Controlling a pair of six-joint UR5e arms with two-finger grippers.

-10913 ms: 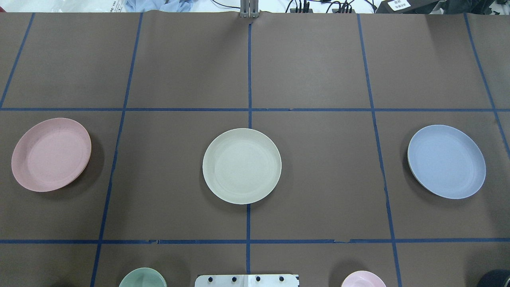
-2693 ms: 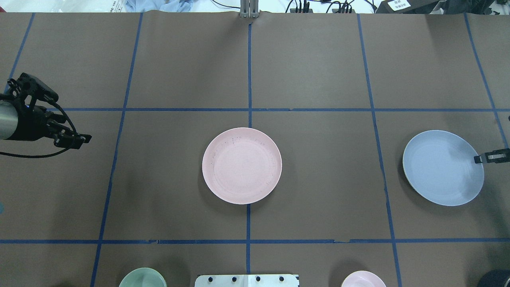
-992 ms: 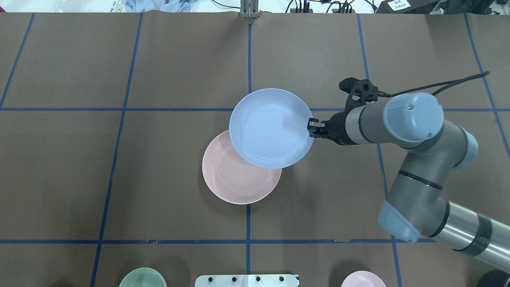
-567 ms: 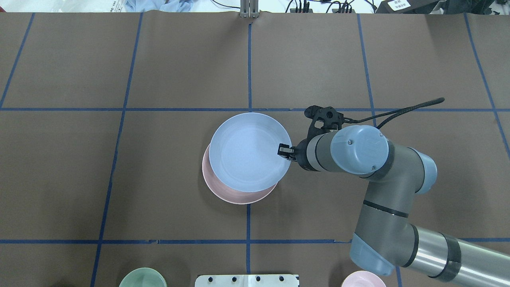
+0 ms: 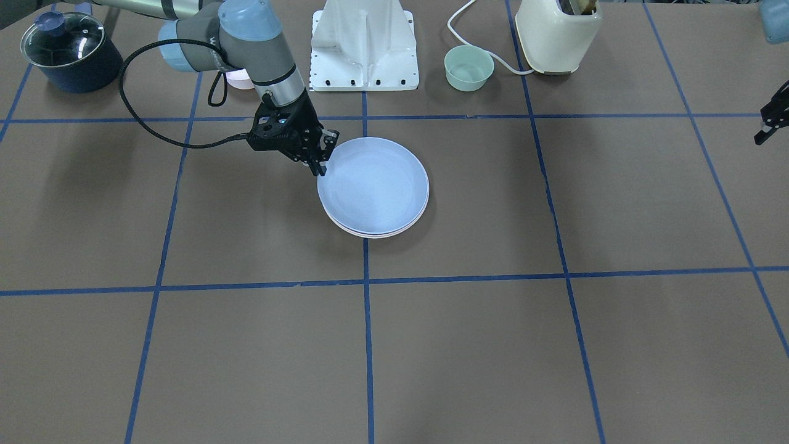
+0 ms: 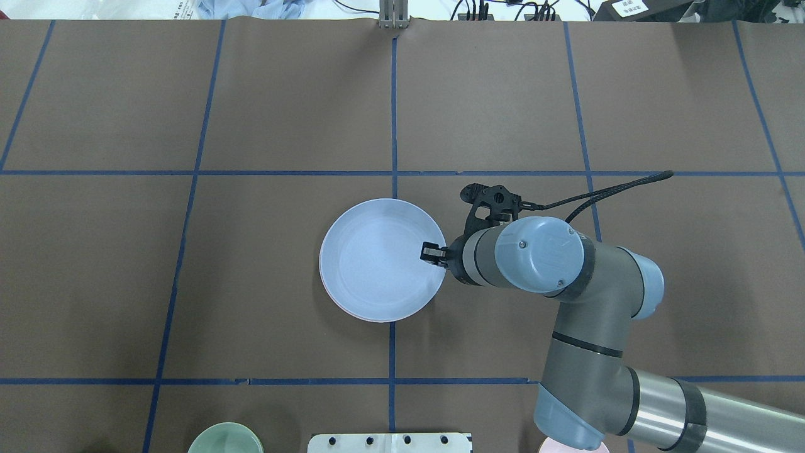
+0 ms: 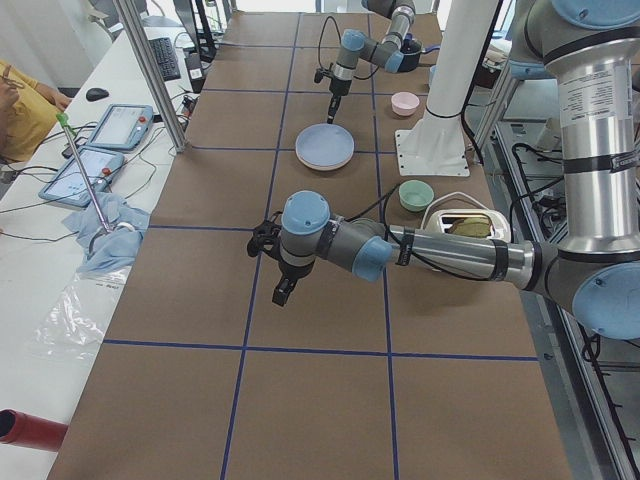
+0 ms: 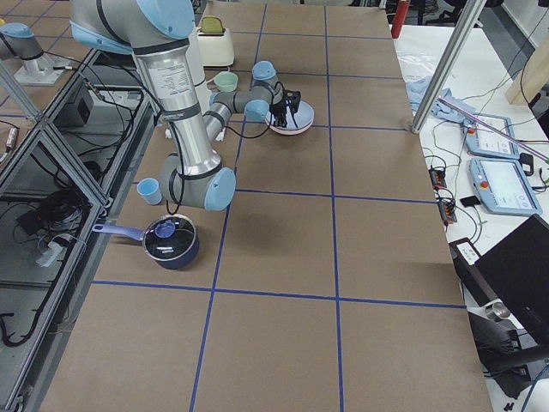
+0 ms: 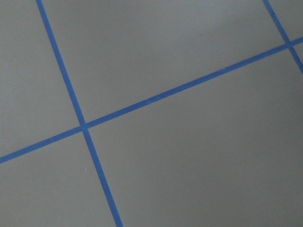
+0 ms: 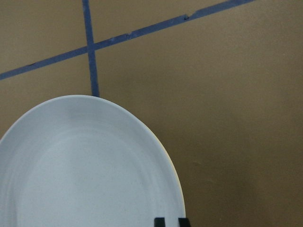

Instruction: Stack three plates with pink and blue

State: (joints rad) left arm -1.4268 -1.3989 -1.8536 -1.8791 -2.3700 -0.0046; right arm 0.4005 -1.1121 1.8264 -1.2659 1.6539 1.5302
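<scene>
The light blue plate (image 6: pixel 377 261) lies on top of the stack at the table's centre and also shows in the front view (image 5: pixel 373 185). A thin edge of the pale pink plate (image 6: pixel 337 305) shows under it. The cream-white plate is hidden beneath. My right gripper (image 6: pixel 433 253) is shut on the blue plate's right rim. In the right wrist view its fingertips (image 10: pixel 160 222) sit close together at that rim. My left gripper (image 5: pixel 766 129) hangs over bare table at the far side, away from the plates. It is open.
A mint-green bowl (image 5: pixel 469 68), a cream toaster (image 5: pixel 558 34) and the white robot base (image 5: pixel 365 43) stand along the robot's edge. A lidded dark pot (image 5: pixel 71 52) stands at that edge's far end. A small pink bowl (image 5: pixel 237 79) sits behind the right arm.
My right gripper has brought the blue plate down and toward the robot, from offset above the pink plate to centred on the stack. The pink plate is now almost covered.
</scene>
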